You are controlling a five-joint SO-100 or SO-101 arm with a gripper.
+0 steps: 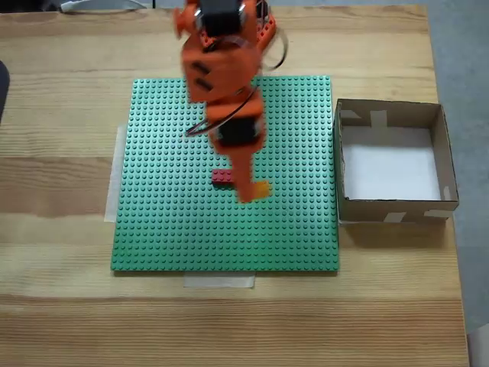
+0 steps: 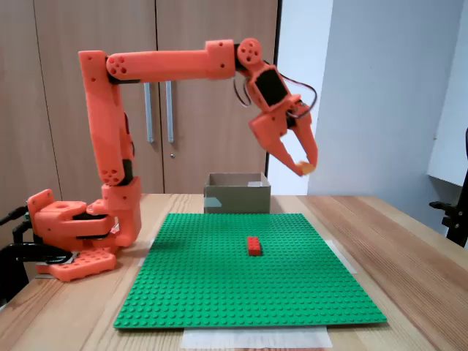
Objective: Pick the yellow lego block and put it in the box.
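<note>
Yellow lego block (image 2: 308, 168) sat pinched at the tips of my fingers (image 2: 303, 167); small, light, hard, slippery, so I squeezed its flat sides.

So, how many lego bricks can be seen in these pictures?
2. The yellow lego block is held in the gripper, raised above the green baseplate. The dark red brick lies on the baseplate near its middle. None seems hidden.
</note>
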